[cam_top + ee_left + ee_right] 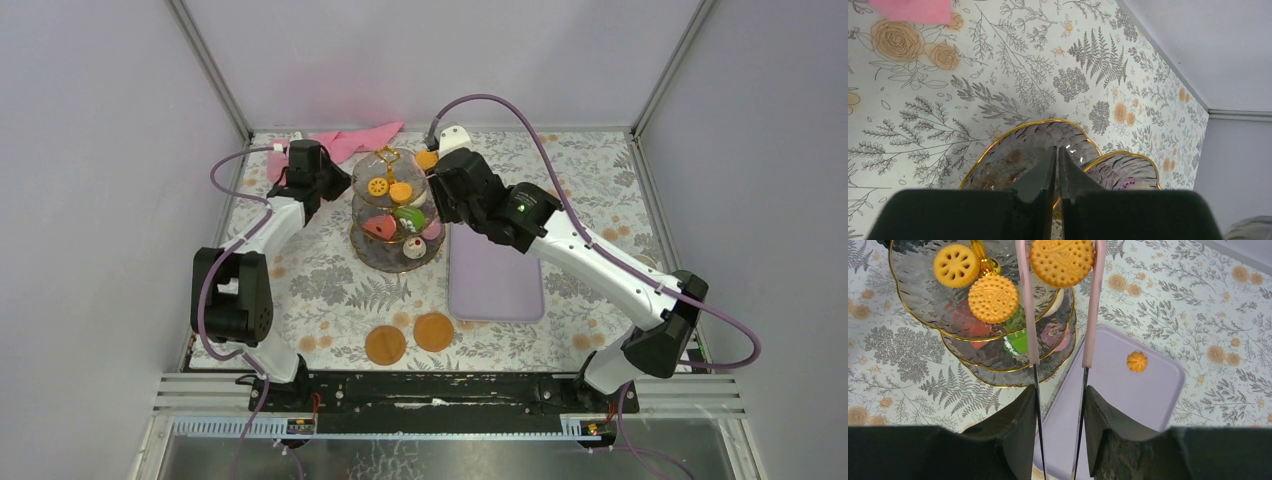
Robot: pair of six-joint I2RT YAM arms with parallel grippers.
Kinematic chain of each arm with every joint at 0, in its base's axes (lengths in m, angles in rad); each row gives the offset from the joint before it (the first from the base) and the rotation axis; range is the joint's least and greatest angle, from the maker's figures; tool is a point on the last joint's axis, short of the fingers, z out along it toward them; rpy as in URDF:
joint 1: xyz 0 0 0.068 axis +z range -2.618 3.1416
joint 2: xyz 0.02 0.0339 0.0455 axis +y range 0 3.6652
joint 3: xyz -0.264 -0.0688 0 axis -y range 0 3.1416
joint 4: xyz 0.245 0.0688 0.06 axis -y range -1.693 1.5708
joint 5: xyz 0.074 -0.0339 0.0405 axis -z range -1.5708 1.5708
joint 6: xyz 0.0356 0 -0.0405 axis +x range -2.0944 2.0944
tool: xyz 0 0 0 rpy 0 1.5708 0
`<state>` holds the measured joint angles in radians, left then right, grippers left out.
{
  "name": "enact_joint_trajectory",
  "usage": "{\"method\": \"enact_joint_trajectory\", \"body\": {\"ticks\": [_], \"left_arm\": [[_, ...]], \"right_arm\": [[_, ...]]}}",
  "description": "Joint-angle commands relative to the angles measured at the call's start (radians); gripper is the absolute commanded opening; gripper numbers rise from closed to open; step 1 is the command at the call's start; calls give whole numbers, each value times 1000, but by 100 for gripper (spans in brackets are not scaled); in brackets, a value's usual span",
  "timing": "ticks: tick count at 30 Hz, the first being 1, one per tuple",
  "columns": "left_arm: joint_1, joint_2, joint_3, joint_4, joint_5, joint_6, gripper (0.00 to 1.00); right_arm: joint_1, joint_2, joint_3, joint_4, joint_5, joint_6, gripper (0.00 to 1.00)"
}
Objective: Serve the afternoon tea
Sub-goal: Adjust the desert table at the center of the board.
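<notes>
Top view: three-tier stand sits mid-desk, with pastries on every tier. Left gripper is just beside the stand's left side. Right gripper is at its right, with an orange biscuit out in front by the top tier. Lilac tray lies right of the stand, two orange discs at the near edge and a pink cloth at the back.

Left wrist: jaws pressed together, nothing between them, above the gold-rimmed tiers.

Right wrist: gripper is part-closed on pink tongs, whose tips pinch the biscuit by its edges at the top tier's rim; can't tell if it touches the glass. Two biscuits lie on the top tier, a green cake lower down, and a small orange pastry on the tray.
</notes>
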<state>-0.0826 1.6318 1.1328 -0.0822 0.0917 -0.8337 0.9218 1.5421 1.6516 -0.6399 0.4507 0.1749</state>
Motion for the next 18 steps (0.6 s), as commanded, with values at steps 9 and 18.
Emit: {"method": "enact_joint_trajectory", "body": {"ticks": [9, 18], "left_arm": [[14, -26, 54, 1, -44, 11, 41], [22, -91, -9, 28, -63, -18, 47]], "right_arm": [[-6, 60, 108, 2, -30, -34, 23], [-6, 90, 130, -4, -41, -47, 23]]}}
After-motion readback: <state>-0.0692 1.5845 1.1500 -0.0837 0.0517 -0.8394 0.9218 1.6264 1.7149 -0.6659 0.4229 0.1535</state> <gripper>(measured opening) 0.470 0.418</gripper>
